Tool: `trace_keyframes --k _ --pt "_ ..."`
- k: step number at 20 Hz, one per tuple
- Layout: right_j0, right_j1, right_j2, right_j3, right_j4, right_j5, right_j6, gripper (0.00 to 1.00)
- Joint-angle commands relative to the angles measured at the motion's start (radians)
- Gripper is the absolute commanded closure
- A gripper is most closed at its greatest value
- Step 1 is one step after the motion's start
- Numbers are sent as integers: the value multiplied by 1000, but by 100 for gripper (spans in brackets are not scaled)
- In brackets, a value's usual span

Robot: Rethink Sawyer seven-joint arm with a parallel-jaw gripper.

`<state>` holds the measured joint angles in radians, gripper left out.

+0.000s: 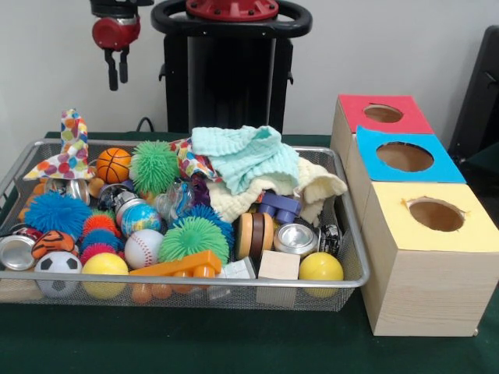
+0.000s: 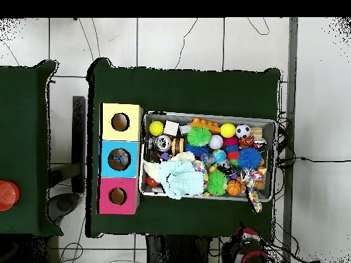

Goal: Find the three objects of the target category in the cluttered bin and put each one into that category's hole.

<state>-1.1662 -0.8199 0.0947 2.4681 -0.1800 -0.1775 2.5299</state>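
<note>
Hangs high from the red wrist: gripper [image 1: 118,75], two dark fingers [image 1: 111,75] pointing straight down, wide open, holding nothing.

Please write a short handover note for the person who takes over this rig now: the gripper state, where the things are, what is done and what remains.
Gripper: raised beyond the far edge of the bin, fingers hanging down wide open, holding nothing.
Wire bin: full of clutter, such as spiky balls, a baseball, a mini basketball, two yellow balls, wooden blocks and a mint cloth over a cream cloth.
Three boxes beside the bin, each with a hole on top: red, blue, yellow.
Done: cannot tell; the overhead view seems to show something in the blue hole.
Left: pick the target objects and drop them into the matching hole.
</note>
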Motion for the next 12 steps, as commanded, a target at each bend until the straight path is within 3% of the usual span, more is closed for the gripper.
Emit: trace_keyframes --k 1,7,8,9,10,11,12 --pt "12 141 -35 1 -72 -185 148 0" --pt "-33 174 -112 35 -171 -264 120 0" --pt "-34 156 -133 20 -208 -246 69 0" --pt "-6 95 -187 -20 -296 -169 -76 0" --pt "27 59 -231 -49 -364 -133 -162 0" --pt "30 -18 -202 -58 -489 9 -308 0" --pt "17 -69 -147 -63 -580 55 -370 0"
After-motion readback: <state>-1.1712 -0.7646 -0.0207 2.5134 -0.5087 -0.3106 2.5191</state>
